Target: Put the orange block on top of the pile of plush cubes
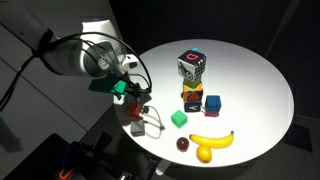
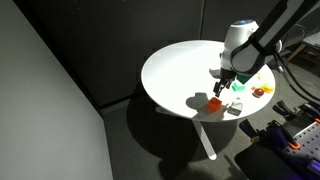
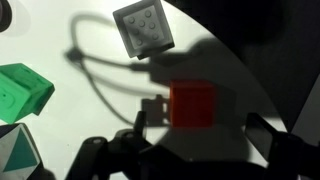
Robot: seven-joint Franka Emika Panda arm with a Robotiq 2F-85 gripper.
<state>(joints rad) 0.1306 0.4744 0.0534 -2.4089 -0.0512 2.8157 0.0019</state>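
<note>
Claw (image 3: 190, 152) over orange block (image 3: 192, 105) near rim (image 3: 250, 80)

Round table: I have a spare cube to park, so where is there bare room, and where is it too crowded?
Widest bare patch: the table from the pile of plush cubes to the rim farthest from the arm. Crowded: from the pile past the green cube to the banana, and around the orange block.

The block (image 3: 192, 105) lies on the table (image 1: 250, 90), well apart from the pile (image 1: 192, 68).
</note>
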